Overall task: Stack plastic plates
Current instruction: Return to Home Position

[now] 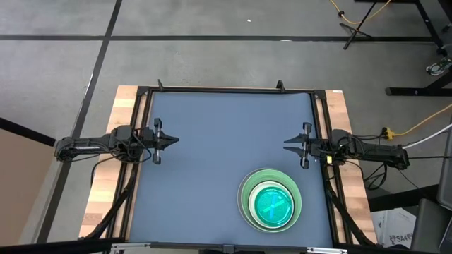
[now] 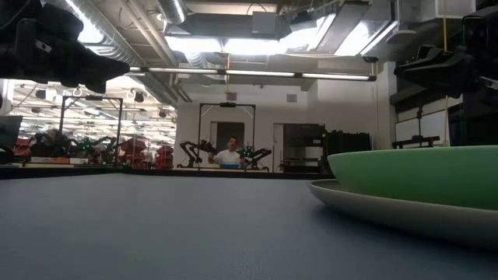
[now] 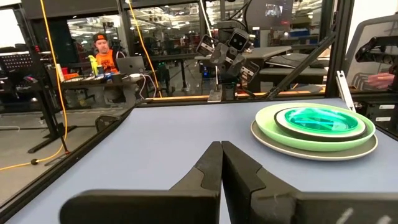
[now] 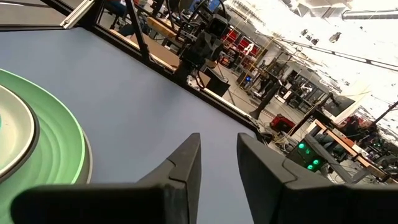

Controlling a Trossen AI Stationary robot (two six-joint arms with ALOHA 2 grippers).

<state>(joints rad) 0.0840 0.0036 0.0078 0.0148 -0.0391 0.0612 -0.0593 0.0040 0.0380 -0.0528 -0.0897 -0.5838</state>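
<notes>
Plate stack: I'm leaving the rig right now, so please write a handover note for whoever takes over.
Left gripper: at the left edge of the table, jaws shut, empty.
Right gripper: at the right edge, jaws slightly open, empty.
Plates: one stack on the table's right side, with the grey plate at the bottom, the light green plate on it and smaller ones above.
Done: stacking looks complete.
Left: apparently nothing; both arms look parked.

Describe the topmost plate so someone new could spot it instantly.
On the blue-grey table, find the only stack of plates, at the lower right of the high view. The topmost plate is the smallest one, see-through blue-green, sitting in the stack's middle; the rims showing around it are wider and solid-coloured.
</notes>
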